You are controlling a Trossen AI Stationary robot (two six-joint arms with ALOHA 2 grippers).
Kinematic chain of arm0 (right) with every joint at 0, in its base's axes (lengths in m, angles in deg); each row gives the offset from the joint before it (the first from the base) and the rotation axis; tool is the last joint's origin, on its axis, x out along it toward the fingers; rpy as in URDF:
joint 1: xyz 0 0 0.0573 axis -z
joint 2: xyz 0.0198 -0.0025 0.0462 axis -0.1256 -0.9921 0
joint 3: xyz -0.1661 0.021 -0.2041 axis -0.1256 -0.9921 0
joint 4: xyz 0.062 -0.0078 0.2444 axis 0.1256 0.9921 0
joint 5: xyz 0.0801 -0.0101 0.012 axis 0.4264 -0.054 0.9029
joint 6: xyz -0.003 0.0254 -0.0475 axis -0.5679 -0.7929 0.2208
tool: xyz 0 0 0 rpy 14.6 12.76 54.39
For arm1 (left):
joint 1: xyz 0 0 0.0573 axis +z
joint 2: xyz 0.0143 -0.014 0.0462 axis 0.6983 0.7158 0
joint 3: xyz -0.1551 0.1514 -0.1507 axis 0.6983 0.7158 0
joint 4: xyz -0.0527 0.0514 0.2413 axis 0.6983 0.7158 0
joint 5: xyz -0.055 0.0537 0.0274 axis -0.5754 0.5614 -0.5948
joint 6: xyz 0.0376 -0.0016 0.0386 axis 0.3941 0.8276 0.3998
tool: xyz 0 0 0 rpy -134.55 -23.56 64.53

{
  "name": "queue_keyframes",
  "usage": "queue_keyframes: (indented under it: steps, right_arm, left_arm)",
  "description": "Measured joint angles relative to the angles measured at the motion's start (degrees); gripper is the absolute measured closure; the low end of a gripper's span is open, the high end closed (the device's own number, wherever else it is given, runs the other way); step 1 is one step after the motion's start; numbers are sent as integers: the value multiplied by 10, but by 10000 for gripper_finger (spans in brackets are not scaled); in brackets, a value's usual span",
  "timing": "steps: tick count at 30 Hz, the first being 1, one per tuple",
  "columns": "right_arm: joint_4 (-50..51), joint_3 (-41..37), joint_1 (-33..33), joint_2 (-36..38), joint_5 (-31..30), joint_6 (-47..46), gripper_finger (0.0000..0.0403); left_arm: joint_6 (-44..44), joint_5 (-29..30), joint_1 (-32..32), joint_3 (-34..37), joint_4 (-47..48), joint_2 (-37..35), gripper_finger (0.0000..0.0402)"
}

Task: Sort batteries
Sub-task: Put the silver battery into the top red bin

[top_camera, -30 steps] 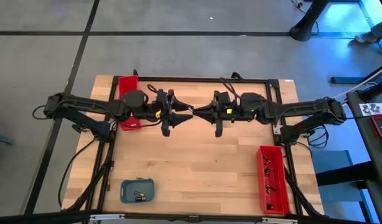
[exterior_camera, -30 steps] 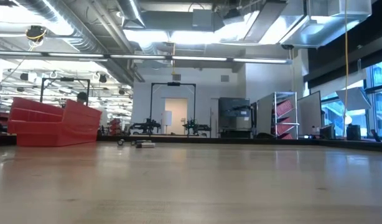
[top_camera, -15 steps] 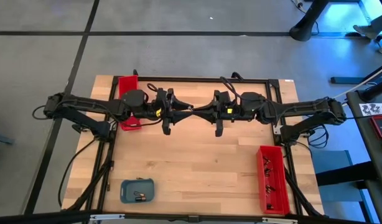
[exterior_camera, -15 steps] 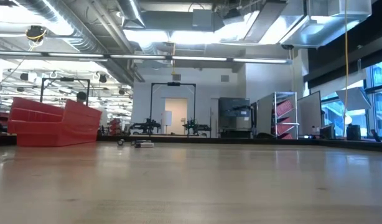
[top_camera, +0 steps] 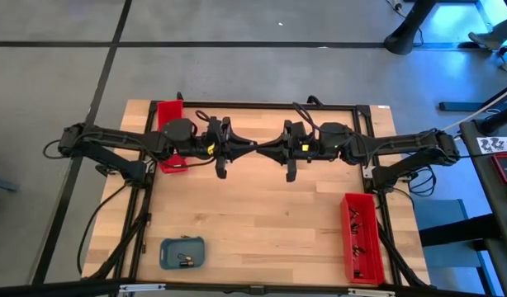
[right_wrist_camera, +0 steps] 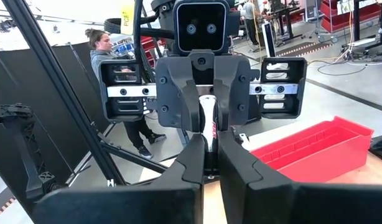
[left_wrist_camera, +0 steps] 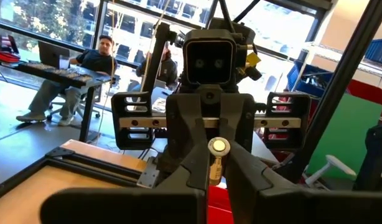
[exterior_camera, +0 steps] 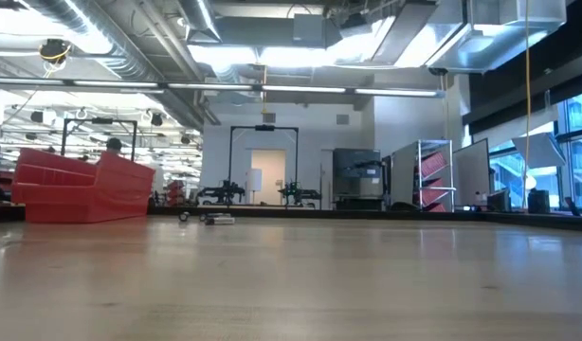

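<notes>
- One battery [left_wrist_camera: 214, 160] at the middle of the left wrist frame: a tiny cylinder with a silvery round end and a coppery body. The right wrist frame shows it whitish with a red mark.
- Left gripper [top_camera: 247, 146] and right gripper [top_camera: 268, 148] meet tip to tip at upper centre of the high frame, both sets of jaws pinching this battery.
- More batteries [top_camera: 184, 261] lie in the blue-grey tray [top_camera: 168, 247] at lower left, too small to count.
- Red tray [top_camera: 350, 216] at lower right: small dark contents, hard to make out.
- Low frame: neither gripper shows.
</notes>
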Motion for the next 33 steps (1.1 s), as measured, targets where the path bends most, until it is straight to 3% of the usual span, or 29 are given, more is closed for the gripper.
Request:
queue_keyframes:
  steps: [5,11,14,17,21,26,30,33]
  right_arm:
    - [24,1,0,0,-10,-6,336]
    - [86,1,0,0,-12,-28,234]
    - [146,-1,1,-1,-8,-55,196]
    - [192,-1,1,-1,0,-87,179]
    - [214,-1,0,-1,5,-97,179]
    - [196,-1,1,-1,5,-81,191]
    - [191,-1,1,-1,-16,-69,197]
    - [189,-1,1,-1,-17,-68,198]
  left_arm:
    - [1,0,0,0,4,1,382]
    - [0,-3,-1,0,0,-4,382]
    - [5,-5,-2,-21,45,-23,382]
    - [34,40,0,-66,185,-45,382]
    - [70,129,25,-185,473,-58,382]
    - [90,179,120,-325,787,-49,382]
    - [124,179,233,-333,928,-45,382]
    - [172,161,315,-292,975,-41,382]
